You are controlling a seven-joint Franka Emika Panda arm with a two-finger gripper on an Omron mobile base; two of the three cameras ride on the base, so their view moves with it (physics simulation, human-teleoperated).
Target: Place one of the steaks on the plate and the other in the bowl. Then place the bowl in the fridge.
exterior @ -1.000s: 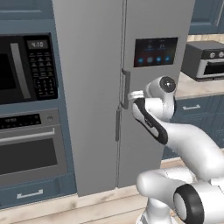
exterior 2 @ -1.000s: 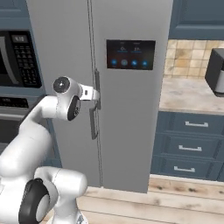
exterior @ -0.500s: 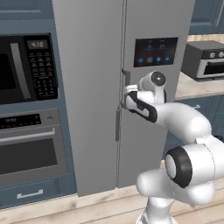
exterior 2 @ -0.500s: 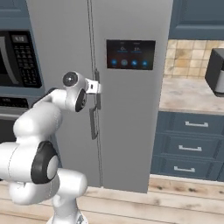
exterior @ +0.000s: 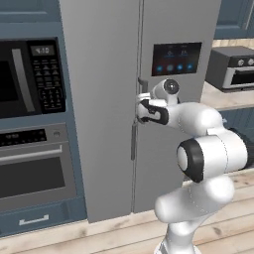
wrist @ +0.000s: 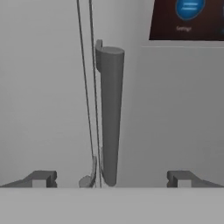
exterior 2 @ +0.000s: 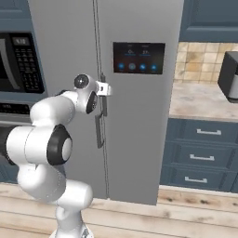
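A kitchen: grey fridge [exterior: 139, 99], built-in microwave [exterior: 30, 79], oven [exterior: 34, 163], blue drawers [exterior 2: 204, 158].

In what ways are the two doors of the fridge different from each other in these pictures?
The right fridge door carries a dark touch panel with blue icons; the left fridge door is plain grey. The right door's handle stands ahead of the tool's open fingers, untouched as far as the hand view shows; the left door's handle has nothing near it and starts lower. Both doors are grey, shut and tall, with upright handles beside the middle seam.
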